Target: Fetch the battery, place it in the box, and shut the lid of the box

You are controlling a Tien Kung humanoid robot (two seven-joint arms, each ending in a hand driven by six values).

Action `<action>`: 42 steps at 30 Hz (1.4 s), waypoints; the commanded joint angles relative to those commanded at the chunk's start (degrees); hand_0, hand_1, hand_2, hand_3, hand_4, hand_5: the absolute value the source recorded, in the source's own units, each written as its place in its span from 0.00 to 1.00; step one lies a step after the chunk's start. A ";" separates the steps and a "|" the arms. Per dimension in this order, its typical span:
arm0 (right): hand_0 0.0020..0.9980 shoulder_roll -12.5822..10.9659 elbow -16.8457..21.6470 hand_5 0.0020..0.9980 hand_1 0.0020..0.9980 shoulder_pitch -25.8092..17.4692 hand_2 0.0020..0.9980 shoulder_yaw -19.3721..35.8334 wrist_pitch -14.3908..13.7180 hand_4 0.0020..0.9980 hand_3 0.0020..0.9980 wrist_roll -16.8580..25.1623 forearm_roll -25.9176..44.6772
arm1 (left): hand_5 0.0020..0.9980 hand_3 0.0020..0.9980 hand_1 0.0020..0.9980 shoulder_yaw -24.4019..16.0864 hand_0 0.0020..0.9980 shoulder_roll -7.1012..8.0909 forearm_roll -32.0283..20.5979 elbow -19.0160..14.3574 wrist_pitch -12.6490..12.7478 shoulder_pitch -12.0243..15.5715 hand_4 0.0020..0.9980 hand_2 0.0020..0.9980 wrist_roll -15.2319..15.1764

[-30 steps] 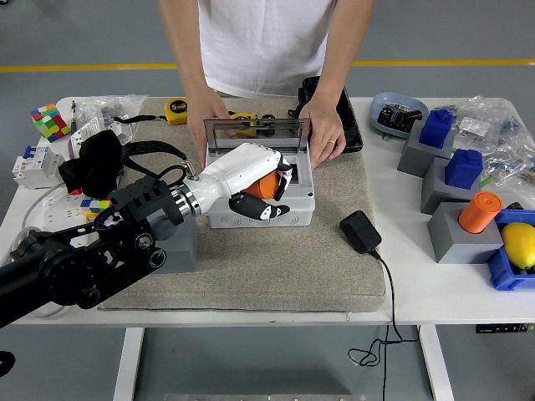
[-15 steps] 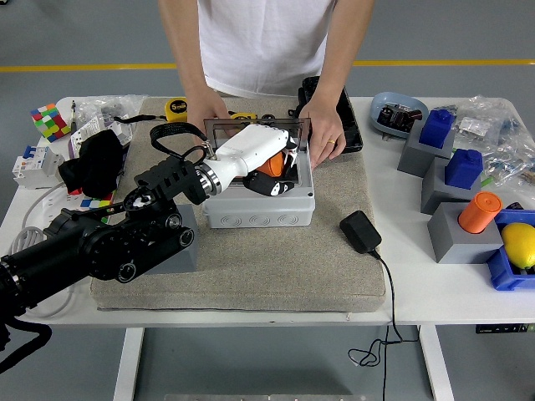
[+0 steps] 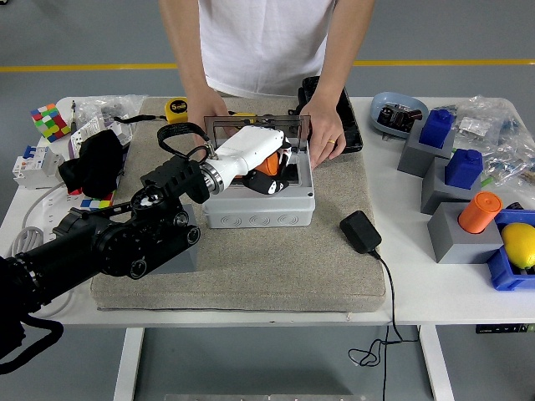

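Grey floor with a yellow line lies behind the white table (image 3: pixel 418 292), whose middle carries a beige mat (image 3: pixel 276 259). In the head view, the grey box (image 3: pixel 261 209) stands on the mat's far half, its clear lid (image 3: pixel 251 128) upright at the back. The left hand (image 3: pixel 266 167) reaches into the box from the left, fingers curled around the orange battery (image 3: pixel 269 164) — seemingly just inside the opening. A person's hands steady the box: one (image 3: pixel 326 138) at its right rim, the other (image 3: pixel 209 113) by the lid's left end.

High head view, facing table (image 3: pixel 418 292)
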 joint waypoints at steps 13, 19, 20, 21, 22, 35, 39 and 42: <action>0.65 -0.03 -0.02 0.55 0.67 -0.01 0.69 -0.18 0.07 0.96 0.65 0.00 0.06 | 0.00 0.42 0.25 0.08 0.13 -0.47 0.63 0.75 1.33 0.05 0.91 0.31 -0.07; 0.65 -0.02 -0.06 0.55 0.67 0.02 0.69 -0.15 0.15 0.96 0.65 0.02 0.08 | 0.00 0.45 0.26 0.10 0.14 -0.52 0.64 1.01 1.44 -0.02 0.92 0.31 0.10; 0.65 -0.01 -0.06 0.55 0.67 0.03 0.69 -0.11 0.14 0.96 0.65 0.03 0.06 | 0.00 0.46 0.27 0.12 0.15 -0.53 0.63 1.07 1.47 -0.02 0.95 0.31 0.12; 0.65 -0.01 -0.04 0.55 0.67 0.04 0.69 -0.07 0.11 0.96 0.65 0.05 0.06 | 0.00 0.46 0.27 0.15 0.15 -0.54 0.62 1.12 1.46 -0.01 0.95 0.31 0.21; 0.65 -0.02 -0.01 0.55 0.67 0.04 0.69 -0.07 0.12 0.96 0.65 0.05 0.08 | 0.00 0.46 0.27 0.19 0.15 -0.56 0.62 1.19 1.58 -0.02 0.95 0.31 0.18; 0.65 -0.01 -0.05 0.55 0.67 -0.02 0.69 -0.21 0.23 0.96 0.65 0.09 0.13 | 0.13 0.77 0.75 0.32 0.64 -0.35 -1.12 1.55 2.16 0.26 1.00 0.76 -3.01; 0.65 -0.03 -0.02 0.55 0.67 0.02 0.69 -0.25 0.24 0.97 0.65 0.10 0.16 | 0.19 0.81 0.80 0.14 0.71 -0.34 -1.36 1.30 2.11 0.27 1.00 0.83 -3.81; 0.65 0.02 0.01 0.55 0.67 0.03 0.69 -0.19 0.23 0.97 0.65 0.13 0.19 | 0.19 0.81 0.80 0.19 0.71 -0.32 -1.29 1.12 2.29 0.31 1.00 0.83 -4.11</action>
